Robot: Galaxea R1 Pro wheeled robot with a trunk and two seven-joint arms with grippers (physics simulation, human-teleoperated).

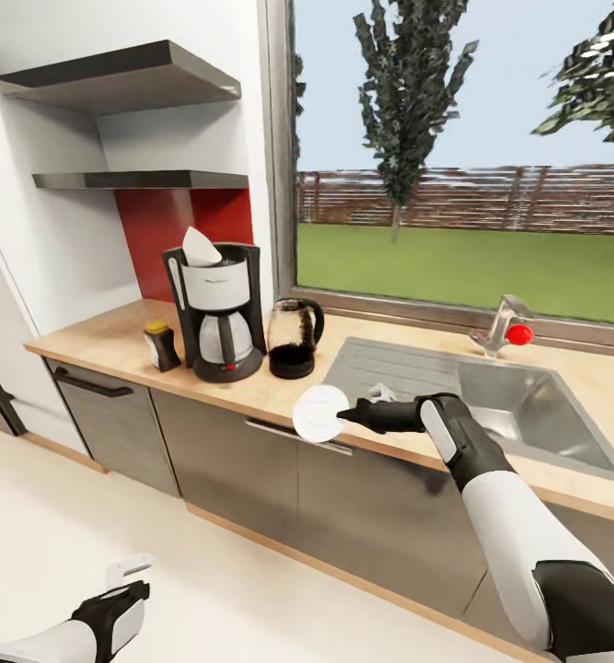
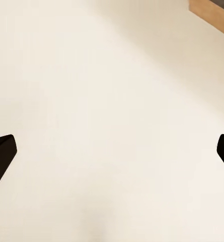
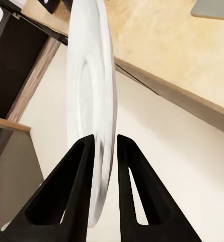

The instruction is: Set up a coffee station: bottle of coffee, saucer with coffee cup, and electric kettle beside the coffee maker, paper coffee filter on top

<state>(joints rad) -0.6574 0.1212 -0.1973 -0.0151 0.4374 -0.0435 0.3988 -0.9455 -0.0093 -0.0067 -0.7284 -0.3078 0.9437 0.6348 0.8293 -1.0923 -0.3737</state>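
The right gripper (image 1: 343, 416) has its jaws clamped on the saucer (image 1: 320, 412), held on edge over the countertop's (image 1: 95, 343) front edge, just right of the kettle (image 1: 294, 339). The maker (image 1: 216, 311) carries the filter (image 1: 200, 247); the bottle (image 1: 162, 345) stands beside it. The left gripper (image 1: 127, 573) hangs over the floor (image 1: 86, 534), jaws spread apart.

So the right gripper (image 3: 104, 146) has its two black fingers (image 3: 74, 186) pinched on the rim of the white saucer (image 3: 89, 75), which stands on edge, with the wood countertop (image 3: 162, 55) edge running just behind the saucer and pale floor (image 3: 157, 171) below the countertop.
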